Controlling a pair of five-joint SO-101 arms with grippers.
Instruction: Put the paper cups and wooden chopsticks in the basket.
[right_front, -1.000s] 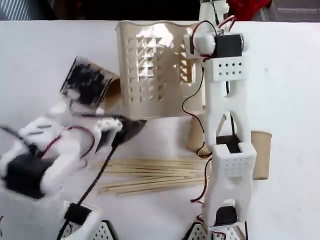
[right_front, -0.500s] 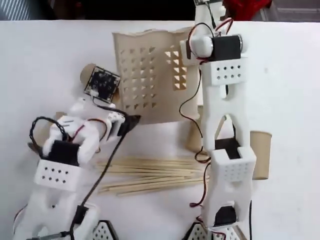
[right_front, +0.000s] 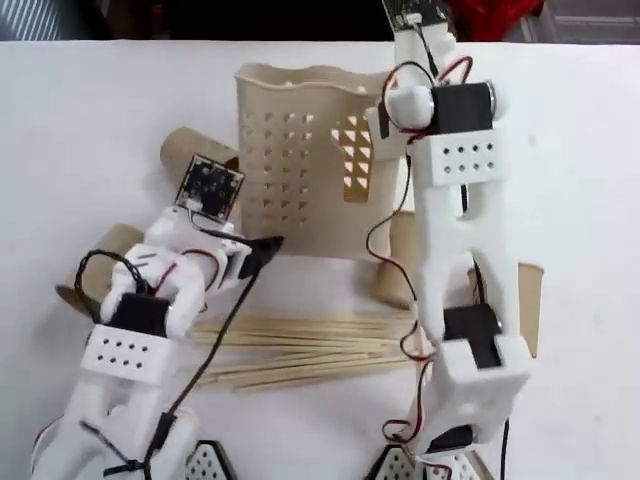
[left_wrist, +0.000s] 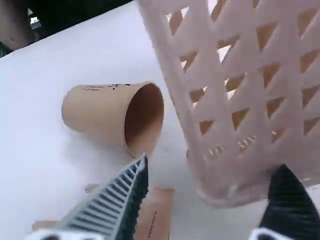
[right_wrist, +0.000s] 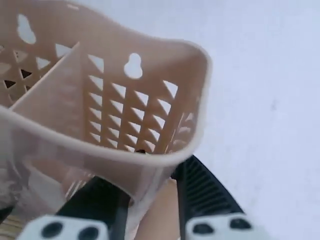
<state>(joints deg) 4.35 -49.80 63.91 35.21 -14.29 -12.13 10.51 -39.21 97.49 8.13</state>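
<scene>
The beige lattice basket (right_front: 300, 150) is held tipped back at the back middle of the table. My right gripper (right_wrist: 150, 197) is shut on the basket's corner rim (right_wrist: 165, 150), one finger inside and one outside. My left gripper (right_front: 262, 250) is open beside the basket's near left corner (left_wrist: 235, 165), holding nothing. A paper cup (left_wrist: 115, 112) lies on its side left of the basket (right_front: 185, 150). Another cup (right_front: 100, 250) lies under the left arm. Two more cups (right_front: 395, 262) (right_front: 525, 300) lie by the right arm. Wooden chopsticks (right_front: 300, 345) are spread in front of the basket.
Both arm bases (right_front: 200, 462) (right_front: 450, 440) stand at the near edge. The right arm (right_front: 460, 230) stretches over the table's right middle and covers part of one cup. Bare white tabletop (right_front: 90, 110) lies at the far left and far right.
The basket stayed tipped in the right gripper. The left arm swung in from the left and settled with its gripper at the basket's near left corner.
</scene>
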